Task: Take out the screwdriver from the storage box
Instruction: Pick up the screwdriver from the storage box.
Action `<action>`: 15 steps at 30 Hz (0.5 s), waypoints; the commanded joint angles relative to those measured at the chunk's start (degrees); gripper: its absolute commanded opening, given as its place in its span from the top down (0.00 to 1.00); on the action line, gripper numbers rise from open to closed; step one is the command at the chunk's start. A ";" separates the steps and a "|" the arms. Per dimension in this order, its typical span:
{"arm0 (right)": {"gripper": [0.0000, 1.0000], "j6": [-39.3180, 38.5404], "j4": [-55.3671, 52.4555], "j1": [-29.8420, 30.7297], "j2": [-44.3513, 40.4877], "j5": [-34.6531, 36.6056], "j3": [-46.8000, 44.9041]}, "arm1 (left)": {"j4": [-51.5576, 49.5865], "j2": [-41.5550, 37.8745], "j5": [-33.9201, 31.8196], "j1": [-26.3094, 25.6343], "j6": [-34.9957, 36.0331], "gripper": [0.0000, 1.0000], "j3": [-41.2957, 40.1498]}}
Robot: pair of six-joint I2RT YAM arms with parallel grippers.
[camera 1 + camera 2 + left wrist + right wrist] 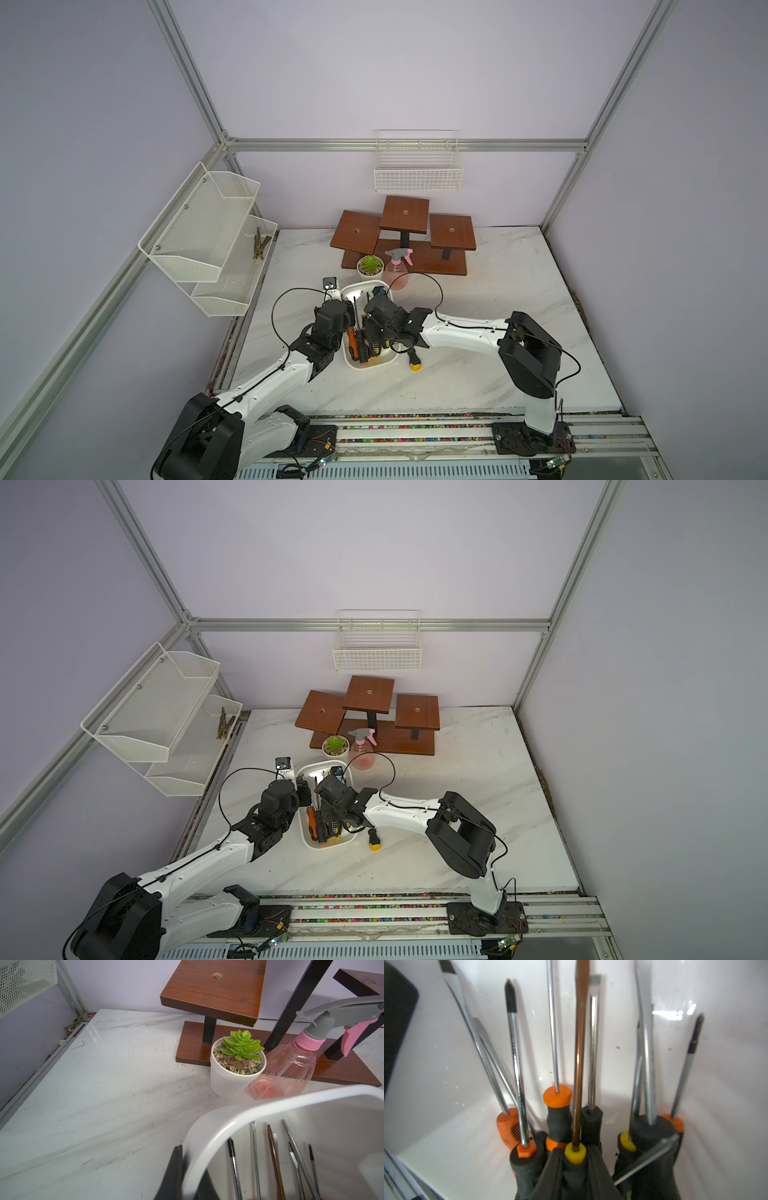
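Right wrist view: right gripper (575, 1159) pinches the yellow-collared screwdriver (580, 1043) by its handle, mid-pile at the near end of the storage box (291, 1097). The left gripper (190, 1178) clamps the box's left rim. Risk: neighbouring screwdrivers (557, 1099) crowd that handle; a lift could drag them along or loosen the pinch.

Pale lilac walls (395, 62) and aluminium rails (311, 145) enclose a white marbled tabletop (519, 282). A brown stepped wooden stand (405, 214) sits by the back wall. A white wire basket (417, 180) hangs above the stand, with a two-tier mesh rack (199, 232) on the side wall beyond it.
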 commanded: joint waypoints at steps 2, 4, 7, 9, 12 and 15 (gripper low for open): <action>0.92 -0.68 -0.77 -1.02 0.01 2.01 -1.66 | 5.15 -0.89 0.00 -0.29 -0.02 1.00 0.68; 0.99 -1.34 -0.92 -0.98 -0.60 1.75 -1.61 | 4.99 -0.84 -0.09 -0.29 -0.03 1.00 0.76; 1.00 -2.73 -0.31 -0.81 -1.89 0.53 -1.67 | 4.91 -0.66 -0.26 -0.24 -0.12 1.00 0.76; 1.00 -4.10 0.86 -0.31 -3.29 -0.67 -1.85 | 4.92 -0.53 -0.36 -0.29 -0.13 1.00 0.90; 1.00 -4.85 2.03 0.25 -5.08 -1.63 -1.95 | 4.80 -0.22 -0.61 -0.24 -0.14 1.00 1.09; 1.00 -4.85 2.07 0.80 -6.55 -2.12 -2.01 | 4.74 0.09 -0.79 -0.29 -0.11 1.00 1.25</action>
